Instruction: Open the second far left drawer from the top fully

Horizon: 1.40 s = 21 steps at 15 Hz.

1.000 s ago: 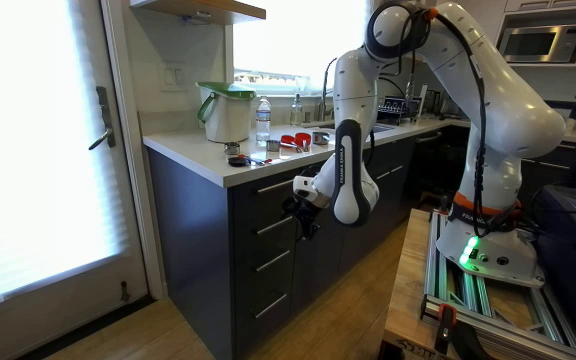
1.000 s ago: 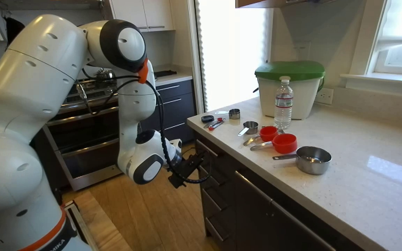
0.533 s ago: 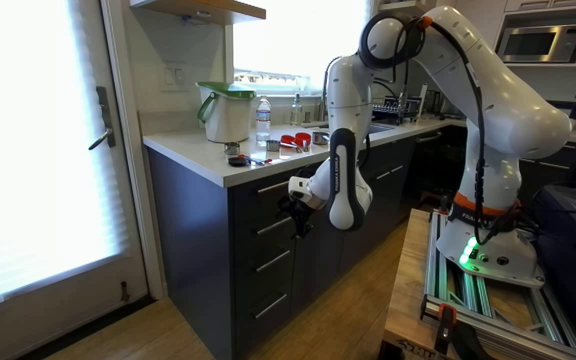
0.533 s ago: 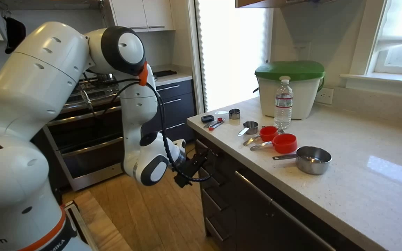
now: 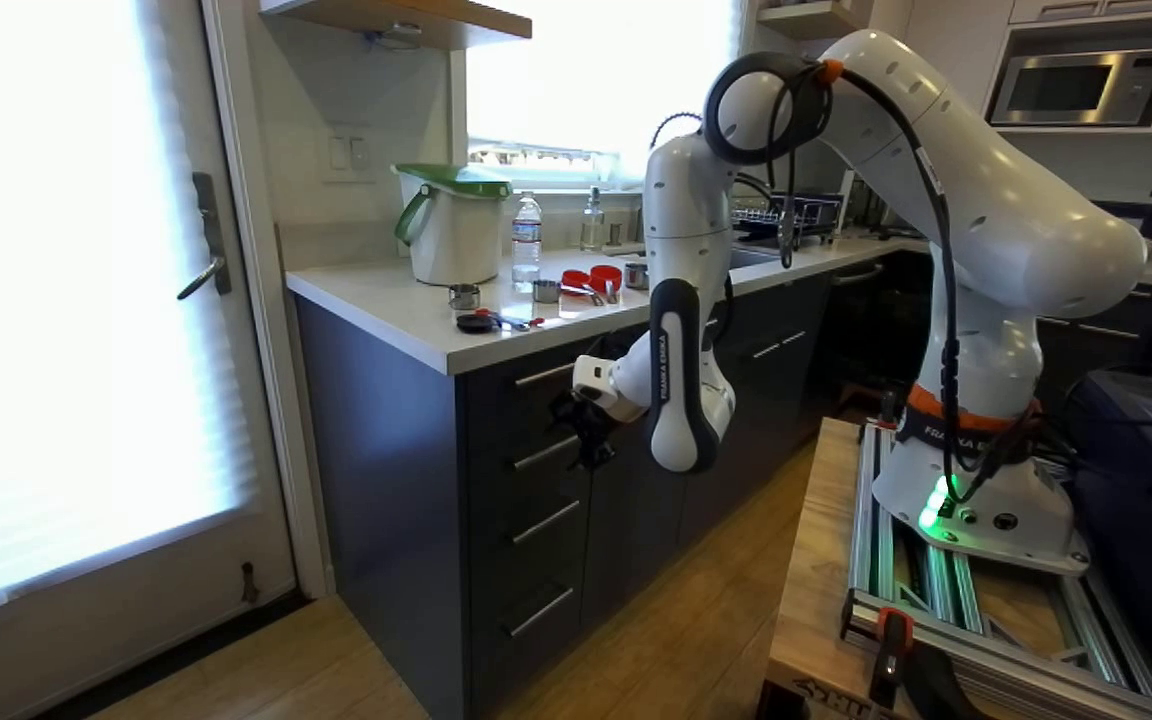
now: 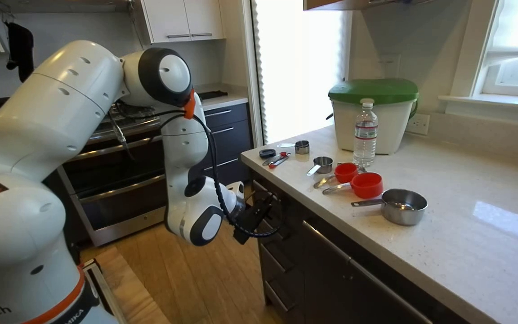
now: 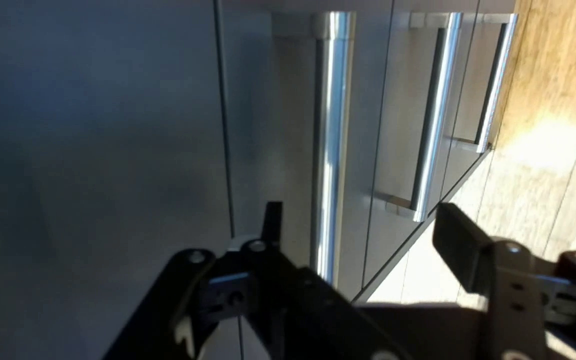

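Legible mkgs.
"FRANKA EMIKA" on forearm (image 5: 681,320); "FRANKA" on base (image 5: 996,495), rest part. hid.; "rch" (partial) on column (image 6: 14,283).
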Available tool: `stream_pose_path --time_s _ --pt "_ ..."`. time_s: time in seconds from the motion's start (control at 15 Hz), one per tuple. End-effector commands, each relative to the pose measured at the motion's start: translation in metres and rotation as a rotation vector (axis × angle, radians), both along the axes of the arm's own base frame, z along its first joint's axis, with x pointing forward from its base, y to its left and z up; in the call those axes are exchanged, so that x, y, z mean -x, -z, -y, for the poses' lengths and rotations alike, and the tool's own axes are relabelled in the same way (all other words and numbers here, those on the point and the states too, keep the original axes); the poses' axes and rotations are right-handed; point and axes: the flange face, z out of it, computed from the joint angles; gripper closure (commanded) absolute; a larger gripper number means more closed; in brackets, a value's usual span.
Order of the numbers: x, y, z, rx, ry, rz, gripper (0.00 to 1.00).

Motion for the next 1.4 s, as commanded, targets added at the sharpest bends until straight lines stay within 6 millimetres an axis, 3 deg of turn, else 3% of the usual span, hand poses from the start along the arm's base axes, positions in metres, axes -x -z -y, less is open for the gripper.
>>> stream_pose_path --time_s 0.0,0.07,0.4,0.6,0.8,1.33 --pt "-0.003 0.015 0.001 0.004 0.008 0.038 0.37" --pt "-0.003 0.017 0.002 0.006 0.009 0.043 0.43" --pt "-0.006 0.025 0.003 0.012 0.008 0.050 0.47" --pt "-0.006 0.028 0.002 0.021 -0.001 0.048 0.76" --pt "-0.008 0.023 0.004 0.041 -0.015 0.062 0.99" --pt "0.014 0.033 0.014 0.087 -0.029 -0.088 0.95"
